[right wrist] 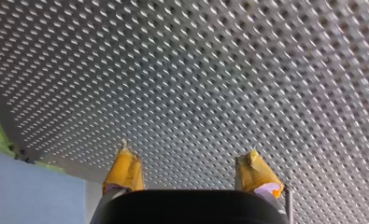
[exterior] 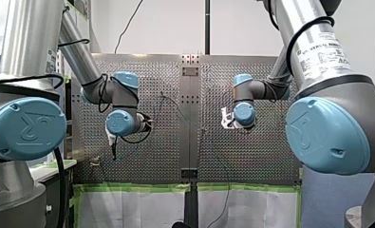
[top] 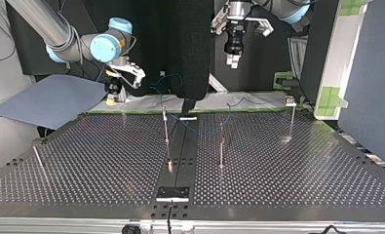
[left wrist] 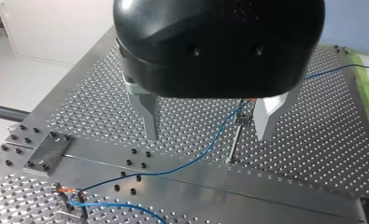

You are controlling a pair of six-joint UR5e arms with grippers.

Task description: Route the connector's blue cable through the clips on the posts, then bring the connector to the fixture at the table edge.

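My left tool (left wrist: 210, 122) hangs over the perforated surface (left wrist: 313, 140), its metal fingers (left wrist: 150, 116) spread wide with nothing held. Below them the blue cable (left wrist: 198, 159) runs from a low clip (left wrist: 70, 198) up to the clip on a thin post (left wrist: 236, 140), then off across the surface. My right tool (right wrist: 189, 172), its yellow pads (right wrist: 124, 170) well apart, is empty above the bare perforated plate.

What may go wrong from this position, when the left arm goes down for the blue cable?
1. My left claw hangs open over the post whose top seems to carry the blue cable; going down, a finger may strike the post instead of taking the cable.
2. The cable lies slack toward another clip; pulling may snag it there.
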